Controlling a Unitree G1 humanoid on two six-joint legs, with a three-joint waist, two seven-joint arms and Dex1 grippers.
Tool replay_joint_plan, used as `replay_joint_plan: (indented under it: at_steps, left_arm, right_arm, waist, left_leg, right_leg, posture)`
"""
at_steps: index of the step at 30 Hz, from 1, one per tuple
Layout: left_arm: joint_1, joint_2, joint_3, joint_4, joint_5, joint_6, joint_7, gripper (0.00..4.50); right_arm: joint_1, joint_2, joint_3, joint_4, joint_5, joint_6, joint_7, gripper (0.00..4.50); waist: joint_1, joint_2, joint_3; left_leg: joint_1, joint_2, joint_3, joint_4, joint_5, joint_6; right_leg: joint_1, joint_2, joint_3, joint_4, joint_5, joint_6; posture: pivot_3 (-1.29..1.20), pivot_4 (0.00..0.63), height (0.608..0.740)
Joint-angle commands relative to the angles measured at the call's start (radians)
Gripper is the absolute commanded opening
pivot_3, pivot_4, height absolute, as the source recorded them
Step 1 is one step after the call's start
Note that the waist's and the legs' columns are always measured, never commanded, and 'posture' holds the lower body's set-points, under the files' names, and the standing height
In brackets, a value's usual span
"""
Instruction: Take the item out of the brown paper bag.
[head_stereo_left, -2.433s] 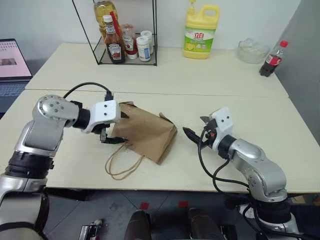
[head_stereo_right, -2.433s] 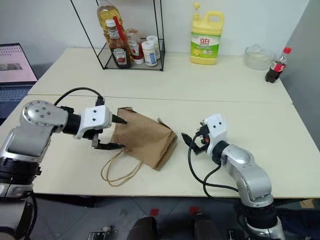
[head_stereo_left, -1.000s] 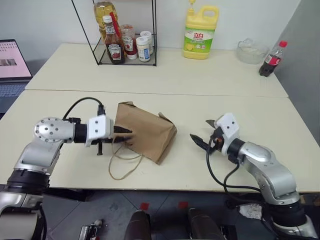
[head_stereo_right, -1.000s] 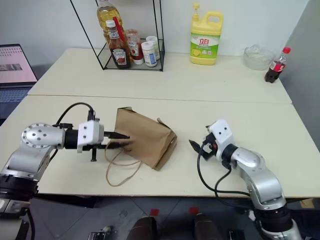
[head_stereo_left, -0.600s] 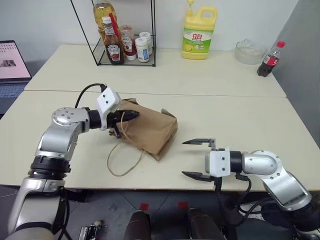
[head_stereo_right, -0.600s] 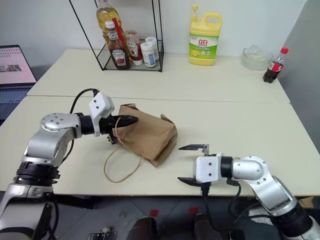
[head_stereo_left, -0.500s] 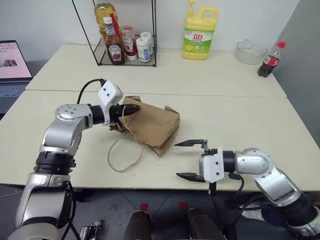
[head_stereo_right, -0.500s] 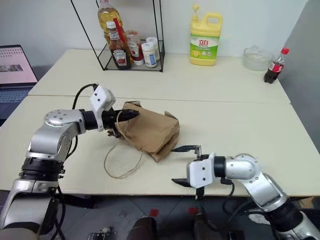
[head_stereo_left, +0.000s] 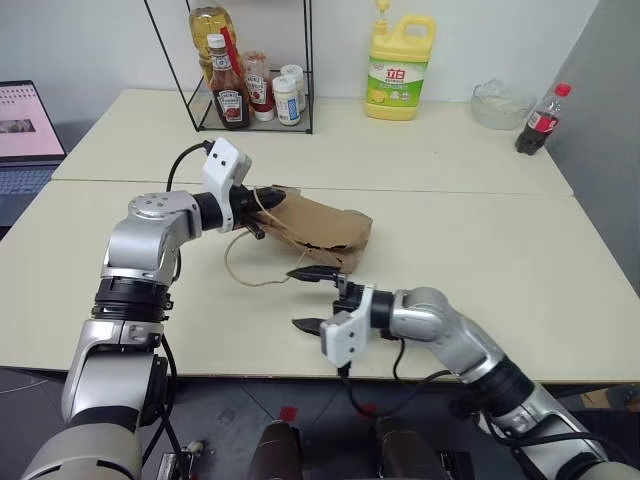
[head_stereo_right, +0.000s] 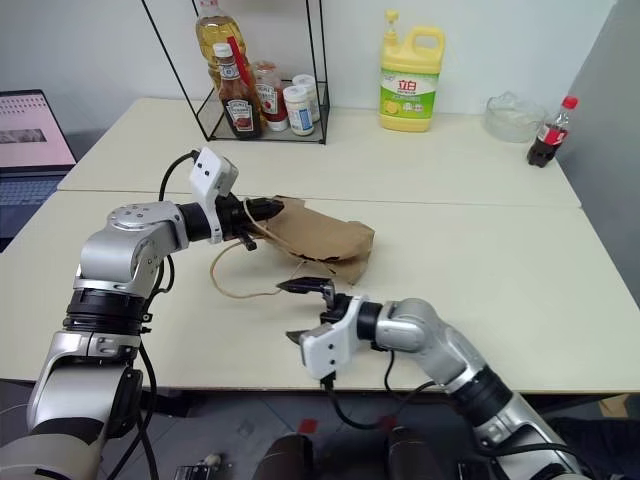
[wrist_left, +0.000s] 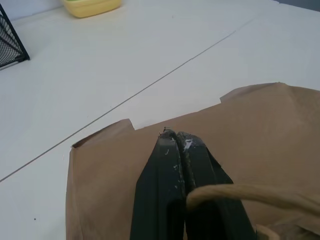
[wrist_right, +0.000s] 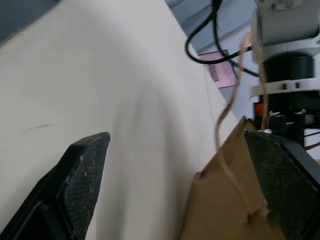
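The brown paper bag (head_stereo_left: 325, 224) lies creased on the cream table, its mouth end raised toward my left gripper (head_stereo_left: 266, 197). That gripper is shut on a tan cord handle (wrist_left: 240, 192) looped over one finger. The other cord loop (head_stereo_left: 245, 270) trails on the table. My right gripper (head_stereo_left: 307, 298) is open and level, just in front of the bag's near side, its two fingers (wrist_right: 82, 172) spread and apart from the paper (wrist_right: 225, 210). The item is hidden.
At the back stand a wire rack (head_stereo_left: 250, 90) with sauce bottles, a yellow detergent jug (head_stereo_left: 400, 65), a glass bowl (head_stereo_left: 498, 103) and a cola bottle (head_stereo_left: 532, 120). A laptop (head_stereo_left: 25, 125) sits at far left. A seam (head_stereo_left: 480, 192) joins two tabletops.
My left gripper, shut on the cord handle, rose and moved away from me, dragging the bag toward the right. The right gripper swung left to the bag's near side, still open.
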Motion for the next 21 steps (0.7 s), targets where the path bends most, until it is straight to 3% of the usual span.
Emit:
replay_joint_plan:
  at_steps: [1, 6, 9, 19, 21]
  left_arm:
    - [-0.007, 0.007, 0.015, -0.031, 0.004, -0.005, -0.005, 0.04]
    - [-0.004, 0.008, 0.020, -0.039, 0.005, -0.001, -0.003, 0.04]
    - [-0.006, 0.010, 0.027, -0.049, 0.001, 0.007, 0.001, 0.00]
    - [-0.020, 0.008, 0.045, -0.063, 0.000, 0.020, 0.015, 0.00]
    - [-0.026, 0.007, 0.045, -0.062, 0.000, 0.020, 0.017, 0.00]
  right_arm:
    - [-0.063, 0.074, 0.008, 0.037, -0.050, 0.009, -0.090, 4.50]
    - [-0.153, 0.145, 0.036, 0.167, -0.054, -0.007, -0.122, 4.50]
    - [-0.165, 0.151, 0.054, 0.211, -0.036, -0.009, -0.095, 3.92]
    - [-0.131, 0.097, 0.071, 0.195, 0.042, 0.013, 0.052, 0.22]
    - [-0.121, 0.067, 0.077, 0.178, 0.078, 0.025, 0.127, 0.04]
  waist:
    - [0.000, 0.000, 0.000]
    - [-0.002, 0.000, 0.000]
    - [-0.002, 0.000, 0.000]
    - [-0.003, 0.000, 0.000]
    - [-0.003, 0.000, 0.000]
  left_leg:
    - [0.000, 0.000, 0.000, 0.000, 0.000, -0.001]
    - [0.000, 0.000, -0.002, 0.000, 0.001, -0.001]
    - [0.000, 0.000, -0.003, 0.000, 0.000, -0.001]
    - [0.000, 0.000, -0.004, -0.001, 0.000, -0.001]
    - [0.000, 0.000, -0.004, -0.001, 0.000, -0.001]
  right_leg:
    - [0.000, 0.000, -0.001, 0.000, 0.000, 0.000]
    - [0.001, -0.001, -0.003, 0.000, 0.000, -0.001]
    - [0.001, -0.001, -0.004, 0.000, 0.000, -0.001]
    - [0.001, -0.001, -0.005, 0.000, 0.000, -0.001]
    - [0.001, -0.001, -0.005, 0.000, 0.000, -0.001]
  posture:
    - [0.00, 0.150, 0.740]
    - [0.00, 0.150, 0.740]
    - [0.00, 0.150, 0.740]
    - [0.00, 0.150, 0.740]
    - [0.00, 0.150, 0.740]
